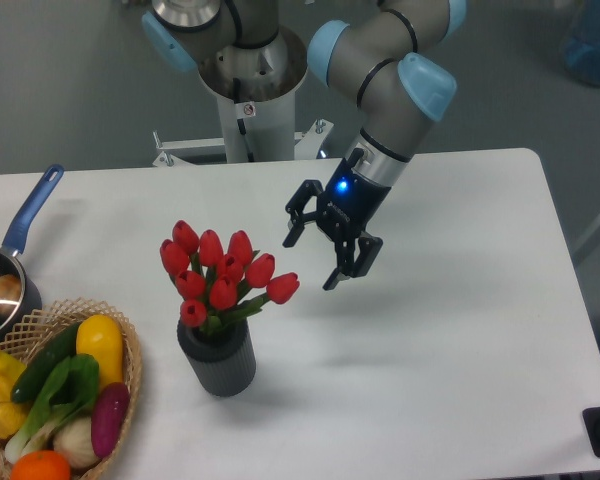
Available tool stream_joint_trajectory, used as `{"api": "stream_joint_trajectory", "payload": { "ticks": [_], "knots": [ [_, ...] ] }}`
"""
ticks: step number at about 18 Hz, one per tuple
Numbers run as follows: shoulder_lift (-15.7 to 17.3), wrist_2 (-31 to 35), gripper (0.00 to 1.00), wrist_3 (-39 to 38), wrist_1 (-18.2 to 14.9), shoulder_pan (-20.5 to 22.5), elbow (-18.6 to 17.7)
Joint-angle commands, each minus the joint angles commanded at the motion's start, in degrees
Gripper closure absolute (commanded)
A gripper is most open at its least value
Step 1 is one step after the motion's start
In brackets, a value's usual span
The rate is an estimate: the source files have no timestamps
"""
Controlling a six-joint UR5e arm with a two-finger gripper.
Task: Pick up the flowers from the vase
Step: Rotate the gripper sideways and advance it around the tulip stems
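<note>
Red tulip flowers (223, 272) sit upright in vase (217, 358), bunch untouched. Nothing lifted yet; whole pick left to do: reach, grip, pull out. Gripper (309, 262) hangs above table (460, 330), tilted toward blooms, fingers spread wide, empty. Flowers lie just beside gripper on its left in view, slightly lower, rightmost bud nearest, small gap showing, no contact. Vase stands on table near wicker basket (130, 390). Judgement: approach stage, grasp not begun.
</note>
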Motion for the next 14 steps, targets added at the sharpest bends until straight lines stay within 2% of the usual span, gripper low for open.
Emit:
{"api": "stream_joint_trajectory", "payload": {
  "ticks": [3, 6, 14],
  "knots": [
    [-0.98, -5.72, 0.0, -0.54, 0.35, -0.7, 0.0],
    [-2.47, -7.14, 0.0, -0.36, 0.79, -2.64, 0.09],
    [-3.7, -12.93, 0.0, -0.54, 0.7, -2.64, -1.49]
  ]
}}
